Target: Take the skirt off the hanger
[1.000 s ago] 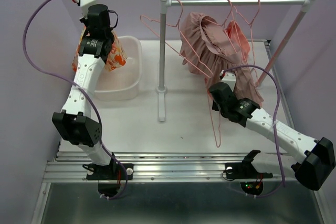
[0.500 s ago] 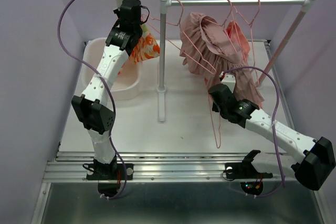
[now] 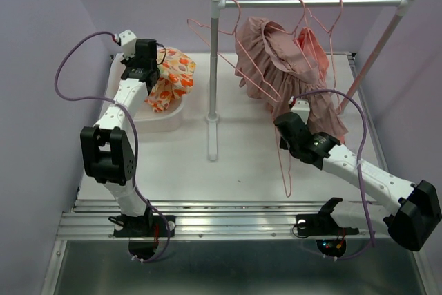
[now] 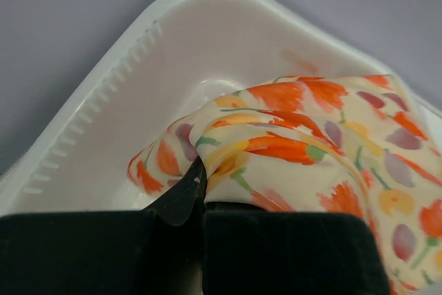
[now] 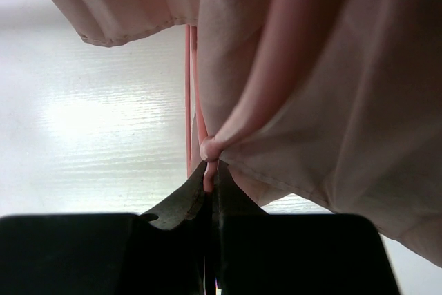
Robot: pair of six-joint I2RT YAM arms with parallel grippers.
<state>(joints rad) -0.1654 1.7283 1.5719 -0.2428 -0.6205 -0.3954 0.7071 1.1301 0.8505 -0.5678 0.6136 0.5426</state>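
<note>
A dusty-pink skirt hangs bunched on a pink wire hanger below the rack rail. My right gripper is shut on the hanger's wire at the skirt's lower edge. In the right wrist view the jaws pinch the wire, with the skirt's cloth draped right beside it. My left gripper is shut on a floral orange-and-cream skirt and holds it low over the white bin. The left wrist view shows the cloth between the jaws, inside the bin.
The rack's white post stands mid-table on a foot. An empty pink hanger hangs just right of the post, and more hangers hang from the rail on the right. A slanted pink leg props the rail's right end.
My left arm swung the floral skirt right towards the post, then back and down to the bin. My right gripper has stayed on the hanger.
</note>
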